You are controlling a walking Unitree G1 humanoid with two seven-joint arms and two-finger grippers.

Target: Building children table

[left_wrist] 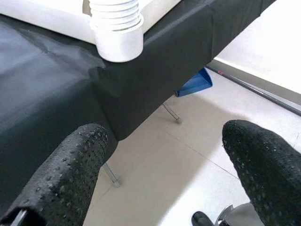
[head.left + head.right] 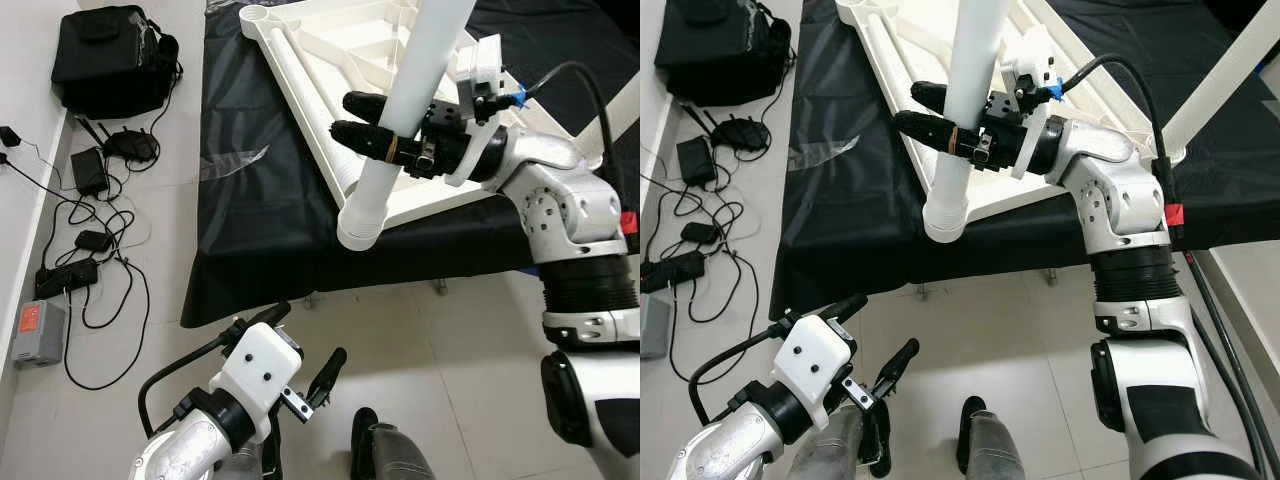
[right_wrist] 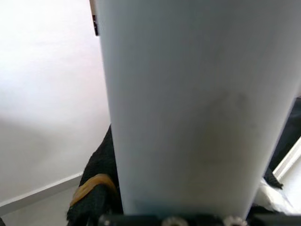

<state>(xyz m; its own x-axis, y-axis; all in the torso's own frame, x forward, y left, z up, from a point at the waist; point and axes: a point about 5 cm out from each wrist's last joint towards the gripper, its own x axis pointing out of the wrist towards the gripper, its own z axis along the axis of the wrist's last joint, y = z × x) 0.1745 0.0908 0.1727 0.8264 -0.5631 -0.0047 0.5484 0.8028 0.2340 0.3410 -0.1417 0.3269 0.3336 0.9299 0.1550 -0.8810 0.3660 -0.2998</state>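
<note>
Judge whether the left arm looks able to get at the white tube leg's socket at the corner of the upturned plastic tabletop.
Probably yes. The left gripper hangs open and empty, at about table-top height beyond the table's edge, facing the socket. Nothing stands between them. The right gripper grips the white tube leg higher up, leaving the socket end free.

Right gripper [image 2: 368, 122] fingers clamped either side, arm bent; left gripper [image 2: 305, 352] lower, fingers apart.

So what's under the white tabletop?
A black cloth lies under the tabletop, draping over the edge; thin metal legs show below. What the cloth covers is hidden.
</note>
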